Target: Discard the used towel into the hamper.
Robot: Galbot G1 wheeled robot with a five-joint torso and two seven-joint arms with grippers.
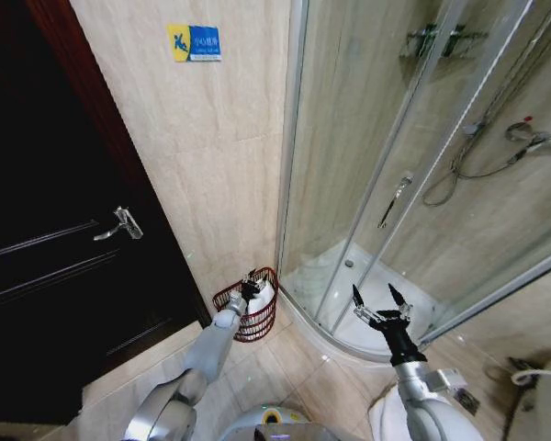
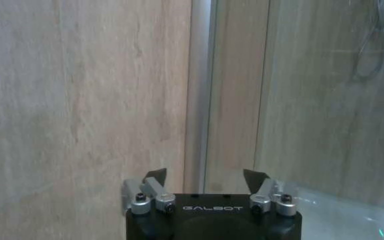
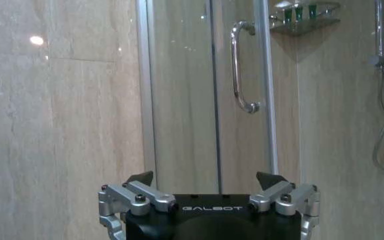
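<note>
Left gripper (image 1: 250,284) over hamper (image 1: 231,299), fingers spread, empty. Towel (image 1: 264,297) white, bundled inside hamper at floor corner between wall and shower enclosure (image 1: 349,184). Right gripper (image 1: 378,302) splayed, idle by shower glass. Risk: left arm lifting out could snag wire rim, tip hamper, spill towel.

The left part of the hamper (image 1: 250,312) is being covered by the left gripper (image 1: 249,284), and the white towel (image 1: 263,296) inside is being seen only in part. Contact between that gripper and the towel is not being made out. In both wrist views the gripper bodies are being cut off by the lower edge. The characters on the blue and yellow wall sign (image 1: 195,42) are too small to be read
</note>
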